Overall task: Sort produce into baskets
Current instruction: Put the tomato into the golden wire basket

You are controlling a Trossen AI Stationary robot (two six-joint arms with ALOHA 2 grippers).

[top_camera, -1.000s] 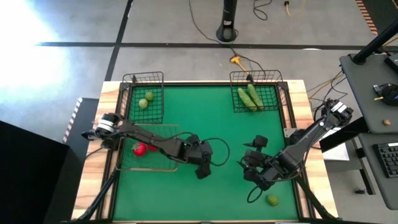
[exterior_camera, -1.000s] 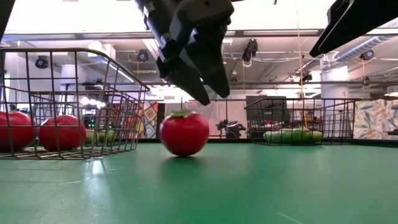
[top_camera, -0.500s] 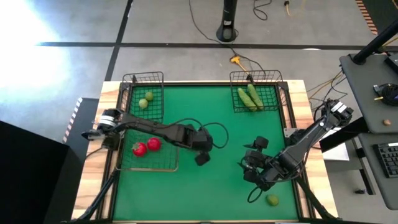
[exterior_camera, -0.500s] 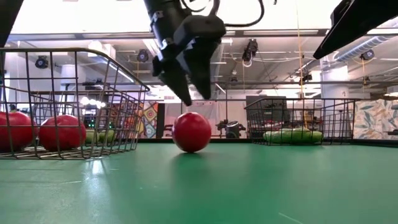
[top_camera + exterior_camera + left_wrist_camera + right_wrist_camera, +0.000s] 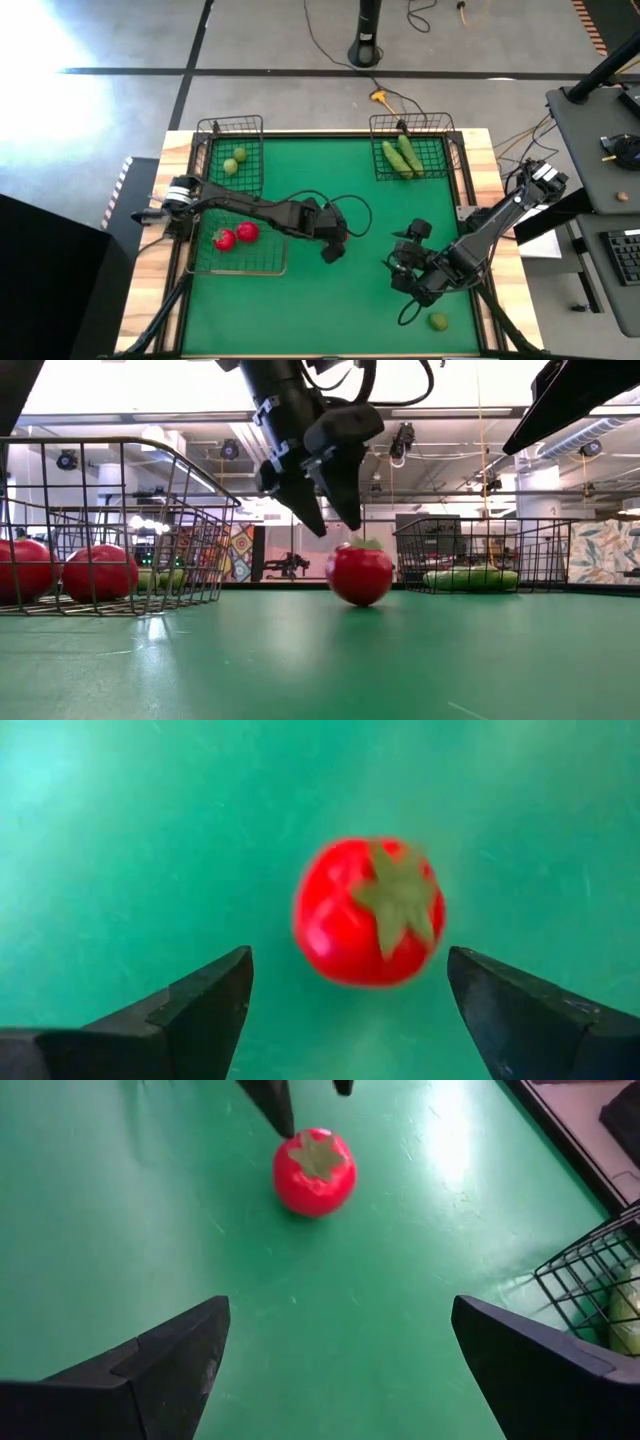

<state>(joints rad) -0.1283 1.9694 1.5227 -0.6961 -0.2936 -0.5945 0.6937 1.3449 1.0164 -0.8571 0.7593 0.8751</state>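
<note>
My left arm reaches long across the mat from the table's left edge, its wrist bent down so the left gripper (image 5: 328,520) points at the table. Its fingers are spread wide and hold nothing. The red tomato (image 5: 359,573) sits on the green mat (image 5: 300,290) just below the fingertips, not touched. My right gripper (image 5: 403,265) waits raised, well apart from that tomato, spread and empty.
</note>
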